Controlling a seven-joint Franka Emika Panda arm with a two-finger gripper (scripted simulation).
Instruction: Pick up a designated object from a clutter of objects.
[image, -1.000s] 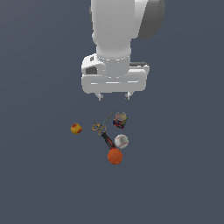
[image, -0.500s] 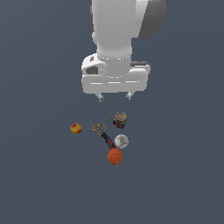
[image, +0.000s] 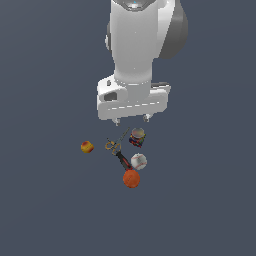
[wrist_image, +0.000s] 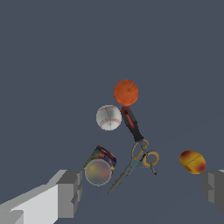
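Note:
The white baseball (image: 139, 161) with thin red stitching lies on the dark floor, just beyond the orange ball (image: 131, 178) and beside the red-black tool (image: 121, 160). It also shows in the wrist view (wrist_image: 108, 117). My gripper (image: 132, 119) hangs open and empty well above the clutter, over the short multicoloured can (image: 137, 137) and the brass-handled scissors (image: 116, 144). In the wrist view the two fingers (wrist_image: 70, 193) stand wide apart with the can (wrist_image: 99, 168) and scissors (wrist_image: 139, 161) between them.
A smaller red-and-yellow ball (image: 87, 147) lies apart at the exterior view's left; it also shows in the wrist view (wrist_image: 192, 161). The orange ball (wrist_image: 126, 92) and the tool (wrist_image: 131, 124) touch or nearly touch the baseball. The floor around is plain dark grey.
The gripper has shifted slightly and come a little lower over the clutter. The objects have not moved.

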